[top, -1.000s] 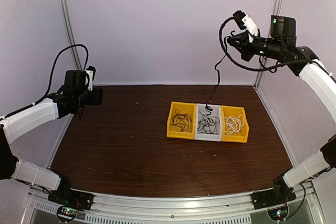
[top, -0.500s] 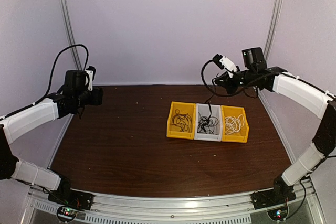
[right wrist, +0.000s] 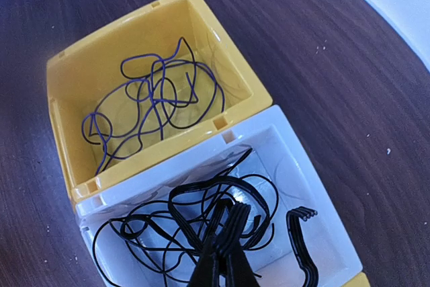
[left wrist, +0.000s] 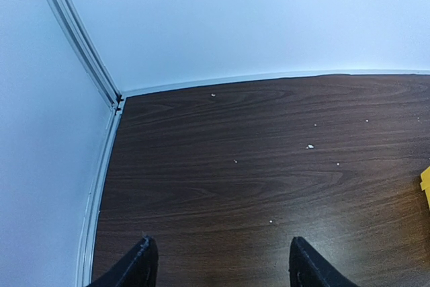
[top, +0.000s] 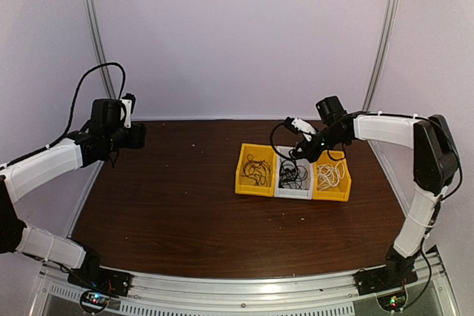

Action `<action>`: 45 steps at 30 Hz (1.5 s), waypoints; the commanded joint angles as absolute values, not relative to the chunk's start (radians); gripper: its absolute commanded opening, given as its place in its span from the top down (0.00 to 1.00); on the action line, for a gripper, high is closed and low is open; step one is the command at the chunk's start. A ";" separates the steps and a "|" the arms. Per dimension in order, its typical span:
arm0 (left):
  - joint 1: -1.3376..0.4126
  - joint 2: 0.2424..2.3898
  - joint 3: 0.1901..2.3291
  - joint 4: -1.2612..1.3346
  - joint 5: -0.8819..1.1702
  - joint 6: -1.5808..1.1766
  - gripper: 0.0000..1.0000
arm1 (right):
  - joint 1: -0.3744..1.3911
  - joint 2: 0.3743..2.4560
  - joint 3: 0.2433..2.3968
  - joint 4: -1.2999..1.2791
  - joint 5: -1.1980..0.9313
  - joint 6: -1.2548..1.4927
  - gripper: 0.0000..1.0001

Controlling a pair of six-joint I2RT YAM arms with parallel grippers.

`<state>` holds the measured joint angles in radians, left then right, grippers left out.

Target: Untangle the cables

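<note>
Our right hand (right wrist: 223,243) is pinched shut on the tangled thin black cable (right wrist: 181,196), just above the white plastic middle bin (right wrist: 302,166) where the tangle lies, likely to let the cable go into the bin. Our left hand (left wrist: 222,250) hangs wide open and empty above the dark wooden table (left wrist: 235,179), well apart.

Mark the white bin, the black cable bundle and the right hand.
white bin (right wrist: 287,160), right wrist view, inner right wall.
black cable bundle (right wrist: 195,206), right wrist view, central loops.
right hand (right wrist: 226,241), right wrist view, between fingertips.

A dark wood-grain table (top: 185,205) carries a touching row of yellow bin (top: 254,188), white bin (top: 292,192), second yellow bin (top: 330,195), plus scattered pale crumbs (left wrist: 310,146)
</note>
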<state>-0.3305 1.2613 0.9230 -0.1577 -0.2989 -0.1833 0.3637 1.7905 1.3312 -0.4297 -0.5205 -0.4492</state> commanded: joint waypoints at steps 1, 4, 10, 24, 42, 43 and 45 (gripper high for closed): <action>-0.324 1.264 0.919 -0.130 -0.287 -0.170 0.32 | 0.359 1.832 1.312 -0.463 -0.535 -0.461 0.97; -0.324 1.266 0.919 -0.130 -0.284 -0.169 0.31 | 0.359 1.855 1.306 -0.461 -0.526 -0.459 0.97; -0.324 1.265 0.919 -0.130 -0.282 -0.168 0.32 | 0.359 1.876 1.294 -0.457 -0.517 -0.452 0.96; -0.323 1.269 0.917 -0.132 -0.272 -0.169 0.32 | 0.360 1.821 1.270 -0.460 -0.471 -0.460 0.79; -0.325 1.315 0.928 -0.150 -0.214 -0.167 0.23 | 0.356 1.566 1.355 -0.551 -0.199 -0.458 0.08; -0.325 1.319 0.937 -0.160 -0.203 -0.171 0.20 | 0.354 1.550 1.347 -0.543 -0.198 -0.455 0.01; -0.325 1.318 0.941 -0.167 -0.195 -0.182 0.13 | 0.351 1.517 1.321 -0.511 -0.183 -0.438 0.00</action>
